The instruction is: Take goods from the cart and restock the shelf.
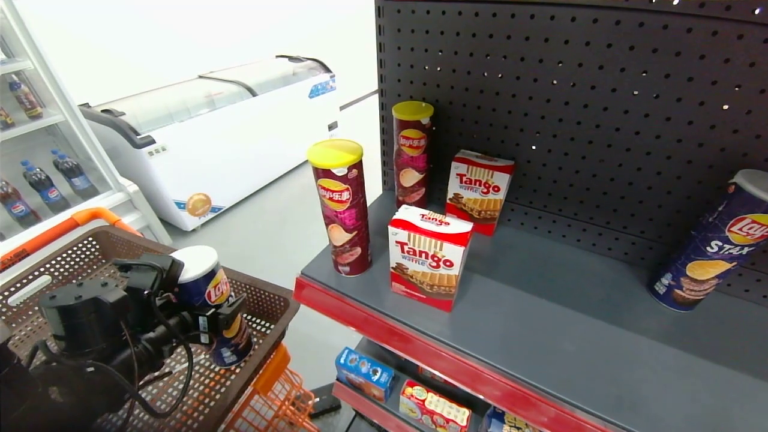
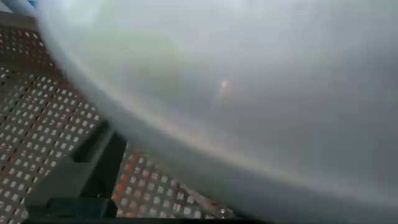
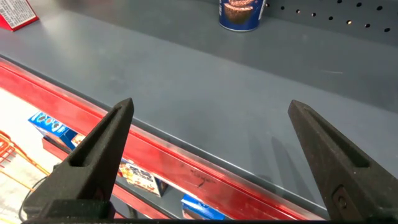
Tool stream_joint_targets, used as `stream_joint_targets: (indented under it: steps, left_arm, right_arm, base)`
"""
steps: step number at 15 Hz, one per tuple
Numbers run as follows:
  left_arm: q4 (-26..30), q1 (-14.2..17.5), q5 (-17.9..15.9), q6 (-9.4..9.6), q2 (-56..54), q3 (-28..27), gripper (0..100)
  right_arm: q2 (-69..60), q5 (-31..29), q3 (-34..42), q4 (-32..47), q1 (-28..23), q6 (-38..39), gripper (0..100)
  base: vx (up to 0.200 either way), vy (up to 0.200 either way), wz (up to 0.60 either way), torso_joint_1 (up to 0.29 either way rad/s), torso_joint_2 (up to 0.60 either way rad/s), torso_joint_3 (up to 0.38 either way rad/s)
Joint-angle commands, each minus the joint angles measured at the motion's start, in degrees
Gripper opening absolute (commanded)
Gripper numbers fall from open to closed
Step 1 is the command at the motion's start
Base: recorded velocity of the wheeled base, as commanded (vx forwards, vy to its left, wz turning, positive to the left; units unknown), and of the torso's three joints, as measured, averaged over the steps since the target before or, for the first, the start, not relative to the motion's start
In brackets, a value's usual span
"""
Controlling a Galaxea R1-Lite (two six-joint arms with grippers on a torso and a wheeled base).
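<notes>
One blue chip can (image 1: 201,270), upright between the left gripper's open fingers in the cart (image 1: 72,258), presumably for lifting out; right gripper (image 3: 211,155) spread open over the shelf (image 3: 205,81)

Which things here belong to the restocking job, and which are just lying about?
Job:
blue chip can, between the left pincer's open jaws at the cart
shelf, with the open right pincer above it

Lying about:
chest freezer
drinks fridge
boxes below the shelf
</notes>
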Motion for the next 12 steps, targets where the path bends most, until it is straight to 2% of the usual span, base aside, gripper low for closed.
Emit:
stream_joint_targets:
  steps: [1, 4, 6, 8, 11, 12]
  left_arm:
    - [-0.04, -0.06, 0.01, -0.1, 1.58, -1.79, 0]
    - [0.75, -0.33, -0.08, -0.19, 1.93, -3.64, 0]
    - [0.84, -1.82, -0.08, 0.08, 0.96, -4.25, 0]
    - [1.89, -4.19, -0.16, 0.69, -5.19, -3.2, 0]
    - [14.9, -7.36, -1.04, 0.08, -17.06, -4.25, 0]
    - [17.45, -7.62, -1.13, -0.01, -20.48, -4.34, 0]
  right_arm:
    - [0.07, 0.0, 0.0, -0.04, 0.02, -0.01, 100]
    - [0.07, 0.0, 0.0, -0.04, 0.02, -0.01, 100]
    - [0.07, 0.0, 0.0, -0.04, 0.02, -0.01, 100]
    - [0.07, 0.0, 0.0, -0.04, 0.02, -0.01, 100]
    - [0.07, 0.0, 0.0, -0.04, 0.02, -0.01, 100]
    - [0.07, 0.0, 0.0, -0.04, 0.02, -0.01, 100]
  base:
    - [0.0, 0.0, 0.0, 0.0, 0.0, 0.0]
    - [0.0, 0.0, 0.0, 0.0, 0.0, 0.0]
    - [0.0, 0.0, 0.0, 0.0, 0.0, 0.0]
    - [0.0, 0.0, 0.0, 0.0, 0.0, 0.0]
    - [0.0, 0.0, 0.0, 0.0, 0.0, 0.0]
    - [0.0, 0.0, 0.0, 0.0, 0.0, 0.0]
